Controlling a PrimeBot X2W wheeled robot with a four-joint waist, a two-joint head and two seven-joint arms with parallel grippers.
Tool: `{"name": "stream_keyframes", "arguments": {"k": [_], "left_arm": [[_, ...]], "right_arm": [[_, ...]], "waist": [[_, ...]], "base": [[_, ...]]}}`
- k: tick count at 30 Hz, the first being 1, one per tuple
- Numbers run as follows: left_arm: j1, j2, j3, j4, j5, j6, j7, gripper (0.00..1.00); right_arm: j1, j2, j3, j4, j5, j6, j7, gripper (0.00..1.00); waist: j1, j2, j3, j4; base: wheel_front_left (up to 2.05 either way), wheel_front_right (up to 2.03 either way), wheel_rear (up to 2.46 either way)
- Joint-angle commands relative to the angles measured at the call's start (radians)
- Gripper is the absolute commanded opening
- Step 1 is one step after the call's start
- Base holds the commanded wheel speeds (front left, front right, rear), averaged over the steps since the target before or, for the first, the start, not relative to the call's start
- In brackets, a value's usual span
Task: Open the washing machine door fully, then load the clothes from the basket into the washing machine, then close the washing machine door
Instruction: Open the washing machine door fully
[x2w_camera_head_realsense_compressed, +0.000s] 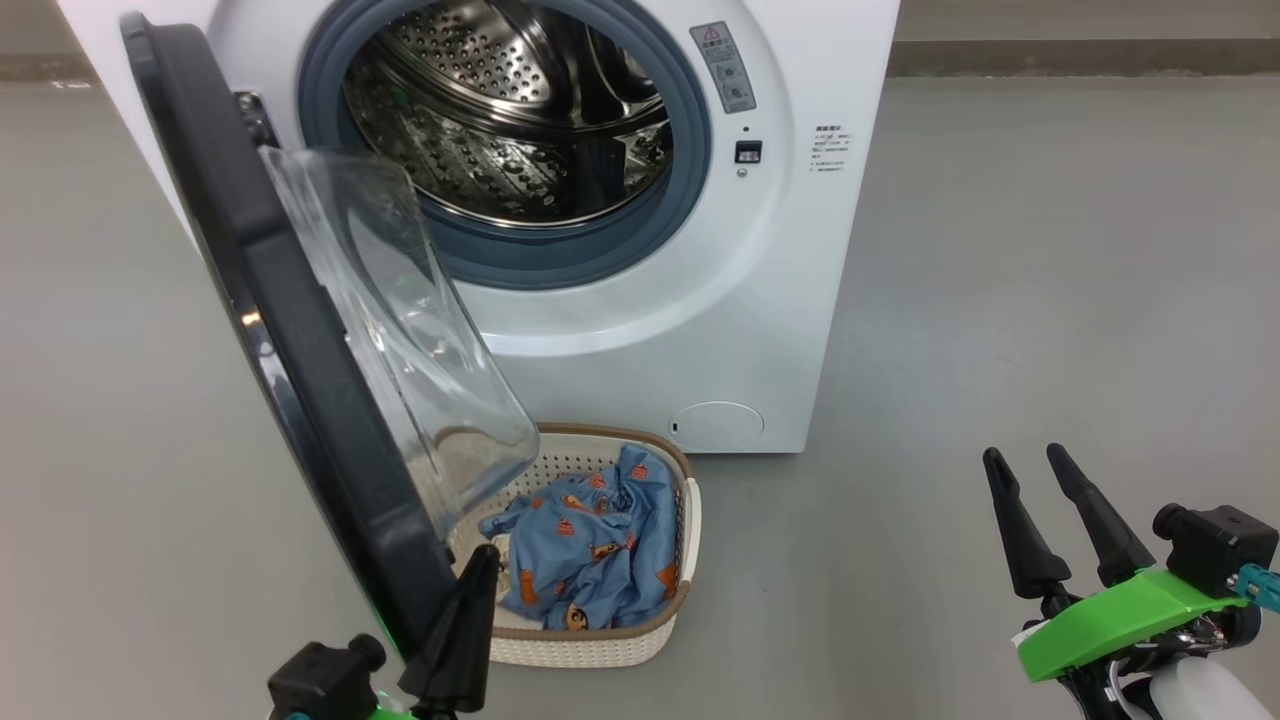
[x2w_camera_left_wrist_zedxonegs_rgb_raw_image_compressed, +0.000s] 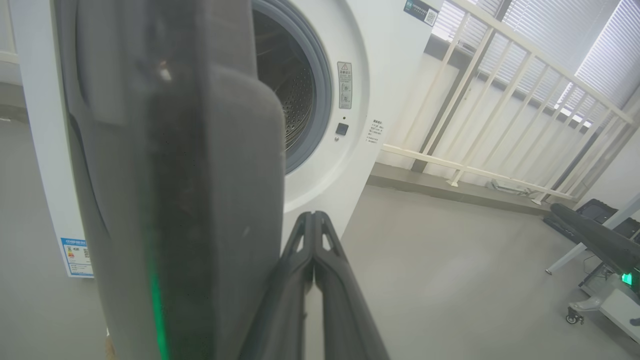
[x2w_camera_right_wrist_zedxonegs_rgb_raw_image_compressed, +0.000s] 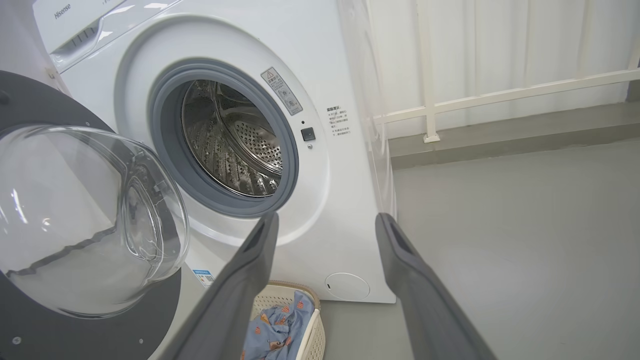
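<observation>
At left gripper (x2w_camera_head_realsense_compressed: 485, 555) left flank: washing machine door (x2w_camera_head_realsense_compressed: 235, 230), apparently touching.

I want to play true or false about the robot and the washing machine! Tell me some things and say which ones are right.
1. The washing machine door is open. True.
2. The clothes are inside the drum. False: they lie in the basket on the floor, and the drum looks empty.
3. The right gripper is open and holds nothing. True.
4. The left gripper is open wide. False: its fingers are shut together, close beside the door's lower edge.
</observation>
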Motion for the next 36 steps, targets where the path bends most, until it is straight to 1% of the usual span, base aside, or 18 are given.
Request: {"name": "stream_keyframes", "arguments": {"k": [1,11,20,25,29,36], "left_arm": [[-0.052,0.011,0.043,-0.017,-0.007,0.009,-0.015,0.00],[-0.048,0.037,0.083,-0.022,-0.021,0.035,-0.022,0.00],[-0.036,0.063,0.124,-0.032,-0.034,0.081,0.010,0.00],[-0.045,0.097,0.146,-0.036,-0.035,0.098,0.043,0.00],[-0.056,0.121,0.173,-0.030,-0.041,0.114,0.064,0.00],[-0.120,0.195,0.236,0.011,-0.064,0.126,0.119,0.00]], "right_arm": [[-0.020,-0.013,0.014,-0.018,0.004,0.006,-0.012,1.00],[-0.016,-0.010,0.019,-0.009,0.007,0.006,-0.012,1.00],[-0.012,0.011,0.007,-0.010,0.008,0.006,-0.012,1.00],[-0.010,0.019,-0.005,-0.010,0.004,0.006,-0.012,1.00],[-0.012,0.019,-0.017,-0.011,0.002,0.006,-0.012,1.00],[-0.012,0.019,-0.023,-0.015,-0.002,0.006,-0.012,1.00]], "waist": [[0.0000,0.0000,-0.002,0.007],[0.0000,0.0000,-0.007,0.076],[0.0000,0.0000,-0.007,0.155],[0.0000,0.0000,-0.002,0.198],[0.0000,0.0000,0.001,0.219],[0.0000,0.0000,0.015,0.269]], "base": [[0.00,0.00,0.00],[0.00,0.00,0.00],[0.00,0.00,0.00],[0.00,0.00,0.00],[0.00,0.00,0.00],[0.00,0.00,0.00]]}}
